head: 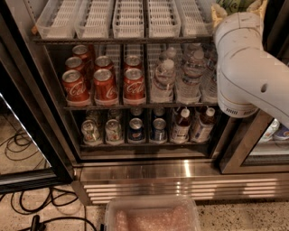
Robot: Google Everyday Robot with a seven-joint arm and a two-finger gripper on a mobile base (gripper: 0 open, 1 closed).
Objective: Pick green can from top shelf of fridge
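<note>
The green can (235, 4) shows only as a green streaked patch at the top right edge, in front of the right end of the top shelf (122, 40). My gripper (237, 7) is there, with tan fingers (218, 15) on either side of the can, part open. My white arm (253, 67) hangs below it and hides the fridge's right side. The top shelf carries a row of clear ribbed lane trays (131, 18) with no cans visible in them. The fridge has a steel base grille (180, 182).
Red cola cans (106, 85) and water bottles (162, 81) fill the middle shelf. Mixed cans and small bottles (135, 130) stand on the lowest shelf. The black-edged glass door (27, 135) stands open at left. Cables (27, 207) lie on the floor. A clear plastic tub (153, 216) is at the bottom.
</note>
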